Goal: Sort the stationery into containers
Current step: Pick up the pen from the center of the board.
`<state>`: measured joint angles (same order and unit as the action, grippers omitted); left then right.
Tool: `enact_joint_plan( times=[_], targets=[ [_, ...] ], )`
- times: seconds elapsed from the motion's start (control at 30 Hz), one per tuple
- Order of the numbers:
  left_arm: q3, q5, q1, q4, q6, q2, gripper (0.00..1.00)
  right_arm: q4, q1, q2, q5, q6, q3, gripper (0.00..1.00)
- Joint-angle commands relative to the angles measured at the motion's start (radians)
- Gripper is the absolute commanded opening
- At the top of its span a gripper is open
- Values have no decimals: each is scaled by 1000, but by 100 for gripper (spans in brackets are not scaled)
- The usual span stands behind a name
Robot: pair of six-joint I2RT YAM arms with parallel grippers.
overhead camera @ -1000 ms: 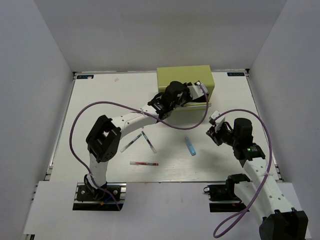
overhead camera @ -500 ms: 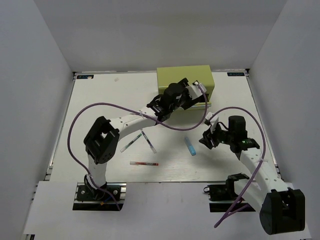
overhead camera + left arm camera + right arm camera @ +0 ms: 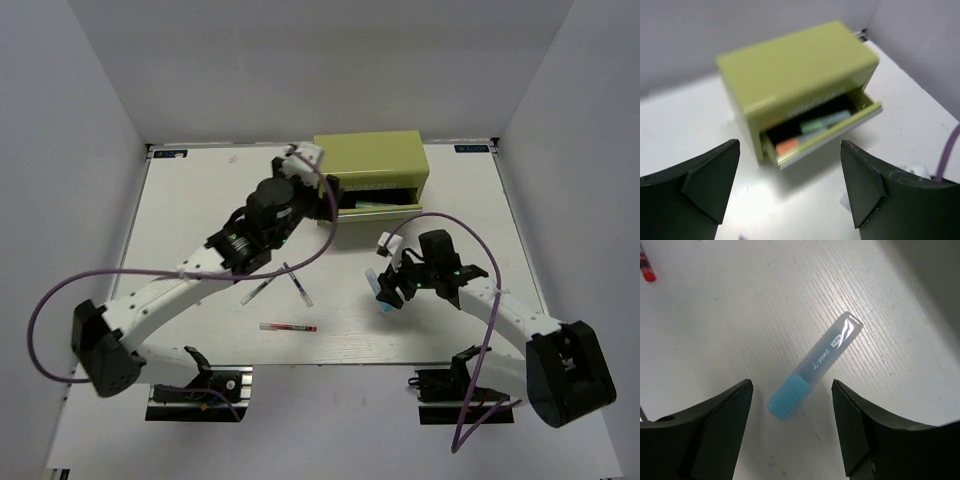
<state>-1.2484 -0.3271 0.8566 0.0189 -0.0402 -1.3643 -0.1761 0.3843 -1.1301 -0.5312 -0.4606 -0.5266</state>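
Note:
The olive-green cabinet (image 3: 370,160) stands at the back of the table with its lower drawer (image 3: 832,132) pulled out. An orange marker (image 3: 787,146) and a mint green marker (image 3: 822,123) lie in it. My left gripper (image 3: 322,190) hovers open and empty just in front and left of the drawer. The blue marker (image 3: 812,367) lies flat on the table, and my right gripper (image 3: 791,402) hangs open over its coloured end, one finger on each side, not touching. Two dark-and-white pens (image 3: 297,285) (image 3: 262,288) and a red-white pen (image 3: 288,327) lie left of it.
White walls close in the white table (image 3: 200,200) on three sides. Purple cables (image 3: 330,225) loop off both arms above the surface. The red tip of a pen (image 3: 646,270) shows at the top left of the right wrist view.
My left gripper has opened and drawn back leftward from the drawer. My right gripper has opened and moved left and down over the blue marker.

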Motion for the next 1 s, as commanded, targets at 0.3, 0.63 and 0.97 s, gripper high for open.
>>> enact_joint_plan(
  times=[0.3,0.63,0.97],
  targets=[
    [504,-221,-5,413,-889,439,98,124,165,-279,405,158,-142,71],
    [550,-208,-5,536,-946,332,100,61,211,-333,424,148,-147,35],
    [428,-87,-5,593,-604,62,100,-39,203,-25,131,-195,-225,15]
  ],
)
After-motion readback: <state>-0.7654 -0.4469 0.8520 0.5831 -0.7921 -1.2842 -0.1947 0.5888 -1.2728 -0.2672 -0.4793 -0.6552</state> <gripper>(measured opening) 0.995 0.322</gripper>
